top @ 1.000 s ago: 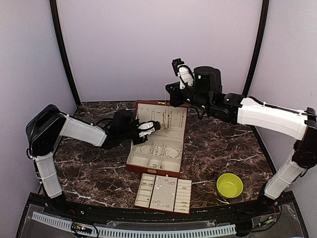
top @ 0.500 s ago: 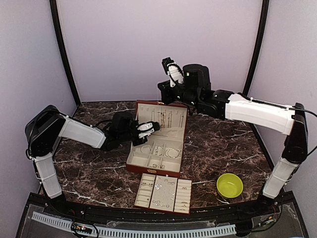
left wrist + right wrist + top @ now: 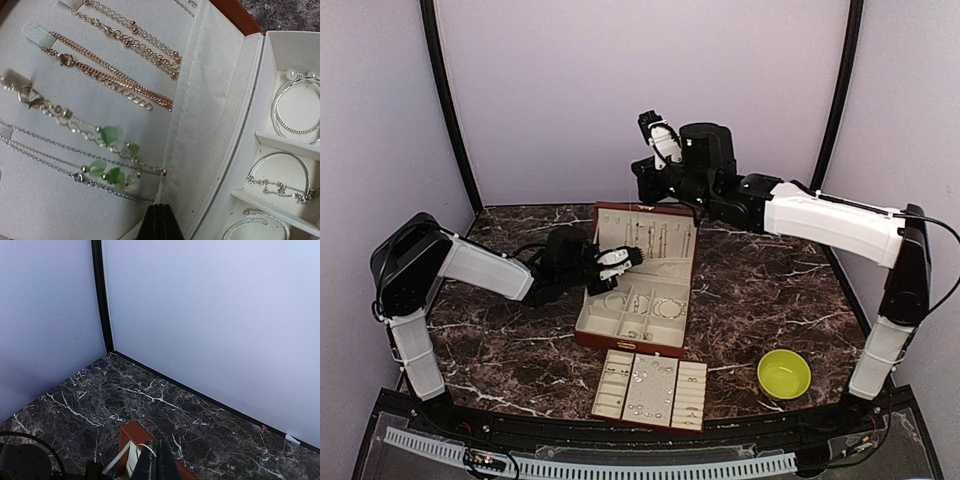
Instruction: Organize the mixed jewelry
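Two robot arms reach over a dark marbled counter (image 3: 770, 290) toward an open reddish-brown box (image 3: 625, 346) with cream lining. The left end effector (image 3: 632, 255) sits low, at the left side of the raised lid. In its wrist view the dark fingers (image 3: 150, 228) are clenched flat together with nothing seen between them, tips just in front of the lid's lining. On that lining hang gold necklaces (image 3: 115, 80) and, below them, a silver chain with green stones (image 3: 112, 175). To the right, the box's compartments hold thin silver hoops (image 3: 295, 112) and a bracelet (image 3: 280, 187).

The right end effector (image 3: 640, 172) is lifted well above the box's back edge. Its wrist view shows the fingers (image 3: 147, 467) pressed shut. A short arc of gold chain (image 3: 148, 446) meets their tip and appears pinched there; the rest of it is hidden. Below the tip is a corner of the box.

The mixed jewelry (image 3: 645, 385), tiny silvery pieces too small to tell apart, lies in a cream-lined compartment tray (image 3: 648, 423). The tray rests on the counter just in front of the box, and the pieces are mostly in its middle section. A yellow-green bowl (image 3: 784, 374) stands to the right of the tray, apart from it, near the right arm's base.
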Action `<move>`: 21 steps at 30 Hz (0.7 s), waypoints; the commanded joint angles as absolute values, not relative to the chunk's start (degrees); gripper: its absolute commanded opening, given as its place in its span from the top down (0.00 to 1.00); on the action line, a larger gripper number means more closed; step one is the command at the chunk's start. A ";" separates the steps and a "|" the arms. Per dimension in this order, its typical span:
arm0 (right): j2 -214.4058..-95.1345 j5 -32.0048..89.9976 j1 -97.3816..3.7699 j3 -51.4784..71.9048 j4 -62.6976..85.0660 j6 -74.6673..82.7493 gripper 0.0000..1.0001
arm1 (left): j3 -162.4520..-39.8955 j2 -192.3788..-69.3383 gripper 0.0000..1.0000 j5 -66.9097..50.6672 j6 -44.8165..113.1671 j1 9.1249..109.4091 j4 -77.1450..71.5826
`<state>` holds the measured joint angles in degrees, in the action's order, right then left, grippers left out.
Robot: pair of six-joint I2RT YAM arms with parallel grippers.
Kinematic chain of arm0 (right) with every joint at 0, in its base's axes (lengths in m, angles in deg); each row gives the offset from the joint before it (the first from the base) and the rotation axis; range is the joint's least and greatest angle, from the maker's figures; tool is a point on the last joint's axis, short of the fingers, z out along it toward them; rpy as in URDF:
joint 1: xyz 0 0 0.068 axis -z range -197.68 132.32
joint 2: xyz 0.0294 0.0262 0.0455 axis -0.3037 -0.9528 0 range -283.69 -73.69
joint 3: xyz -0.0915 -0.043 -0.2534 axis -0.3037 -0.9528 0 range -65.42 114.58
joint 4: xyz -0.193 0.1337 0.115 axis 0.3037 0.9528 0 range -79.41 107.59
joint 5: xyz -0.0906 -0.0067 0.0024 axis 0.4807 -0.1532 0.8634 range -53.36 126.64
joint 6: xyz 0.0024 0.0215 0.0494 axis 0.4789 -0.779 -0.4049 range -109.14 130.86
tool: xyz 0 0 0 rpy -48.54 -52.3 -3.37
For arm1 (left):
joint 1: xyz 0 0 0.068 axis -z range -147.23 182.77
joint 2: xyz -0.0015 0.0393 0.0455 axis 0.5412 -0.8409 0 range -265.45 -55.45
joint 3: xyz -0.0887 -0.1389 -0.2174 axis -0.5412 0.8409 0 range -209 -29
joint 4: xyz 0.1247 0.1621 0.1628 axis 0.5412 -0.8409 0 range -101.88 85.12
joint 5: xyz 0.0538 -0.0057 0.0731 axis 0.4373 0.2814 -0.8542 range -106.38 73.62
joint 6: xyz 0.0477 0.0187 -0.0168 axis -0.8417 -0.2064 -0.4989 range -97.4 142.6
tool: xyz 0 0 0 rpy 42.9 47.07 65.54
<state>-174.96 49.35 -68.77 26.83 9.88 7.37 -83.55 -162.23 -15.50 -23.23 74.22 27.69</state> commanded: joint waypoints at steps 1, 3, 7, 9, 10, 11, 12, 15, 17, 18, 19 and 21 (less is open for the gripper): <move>-176.26 49.38 -68.48 29.29 9.08 7.86 1.00 | -81.76 -159.97 1.00 -14.89 -22.75 75.05 25.38; -176.60 49.38 -68.44 29.57 9.26 7.96 1.00 | -81.68 -159.96 1.00 -14.95 -22.69 75.09 25.42; -177.17 49.73 -68.48 29.10 9.18 8.12 1.00 | -81.78 -159.95 1.00 -14.98 -22.70 75.14 25.61; -177.52 49.82 -68.46 28.72 9.18 8.13 1.00 | -81.74 -159.95 1.00 -14.98 -22.74 75.14 25.63; -177.77 49.88 -68.44 28.65 9.19 8.13 1.00 | -81.74 -159.95 1.00 -14.98 -22.77 75.20 25.62; -177.91 50.05 -68.48 28.58 9.26 8.17 1.00 | -81.74 -159.95 1.00 -15.02 -22.80 75.17 25.62; -178.03 50.29 -68.48 28.58 9.27 8.21 1.00 | -81.74 -159.95 1.00 -15.04 -22.78 75.15 25.61; -178.56 50.73 -68.47 28.62 9.12 8.47 1.00 | -81.74 -159.91 1.00 -15.06 -22.76 75.26 25.61; -178.87 51.13 -68.42 28.90 9.10 8.57 1.00 | -81.70 -159.87 1.00 -15.09 -22.79 75.28 25.66; -179.10 51.47 -68.39 29.15 9.09 8.61 1.00 | -81.66 -159.87 1.00 -15.08 -22.82 75.25 25.67; -179.17 51.80 -68.40 29.52 9.09 8.60 1.00 | -81.66 -159.89 1.00 -15.07 -22.84 75.25 25.64; -179.33 52.09 -68.39 30.55 9.29 8.66 1.00 | -81.61 -159.94 1.00 -15.11 -22.77 75.32 25.62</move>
